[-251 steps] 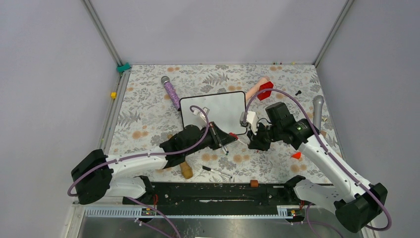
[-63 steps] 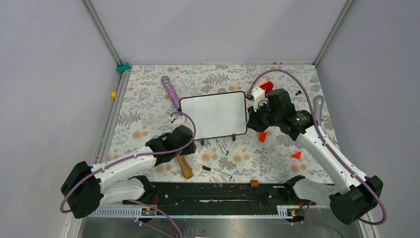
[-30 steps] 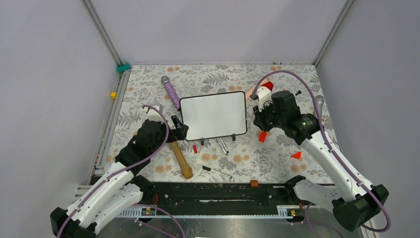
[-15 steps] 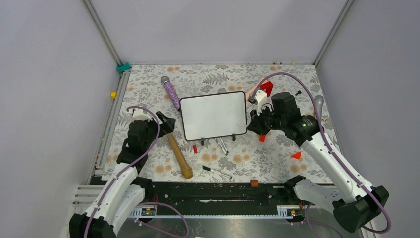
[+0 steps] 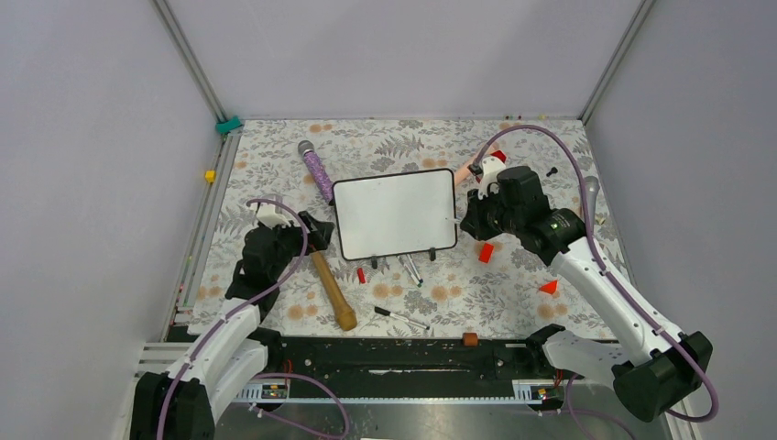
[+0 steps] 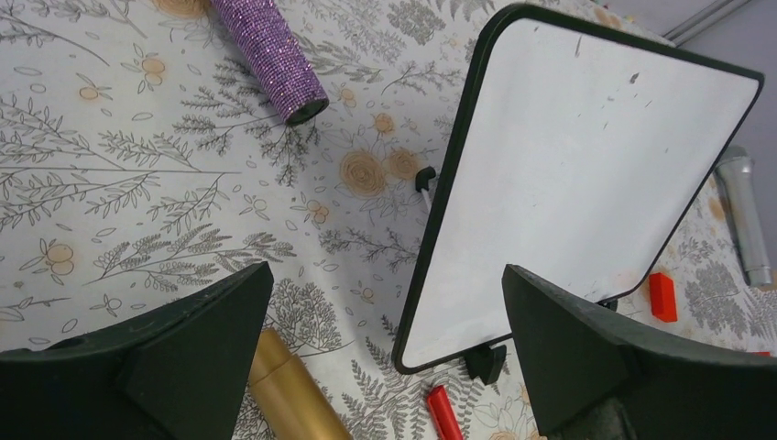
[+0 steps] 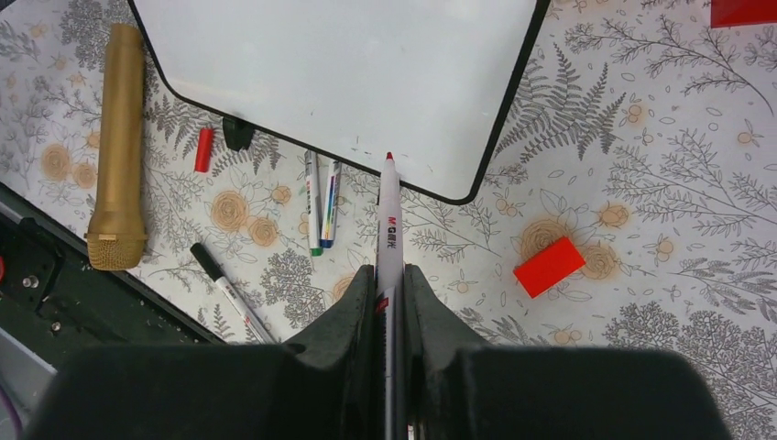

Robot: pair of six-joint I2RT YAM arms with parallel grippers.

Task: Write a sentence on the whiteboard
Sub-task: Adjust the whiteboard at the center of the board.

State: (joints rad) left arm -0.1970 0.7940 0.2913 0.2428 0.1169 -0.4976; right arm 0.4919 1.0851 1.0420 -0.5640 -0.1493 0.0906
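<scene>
slow move of left gripper (image 5: 310, 229) rightward, fingers (image 6: 183, 348) spread; right gripper (image 7: 389, 275) pinching red marker (image 7: 389, 215) beside blank whiteboard (image 5: 394, 215), ready to write.

Markers (image 5: 410, 269) at near edge of whiteboard (image 5: 395, 213)

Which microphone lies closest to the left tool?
The gold metallic microphone, its handle beside the open left tool; purple glittery microphone and silver microphone lie farther.

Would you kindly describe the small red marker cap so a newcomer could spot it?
Start at the whiteboard, the big white rectangle. Just off its near edge, beside its left black foot, lies the red cap: a short red tube, unlike the long pens to its right.
</scene>
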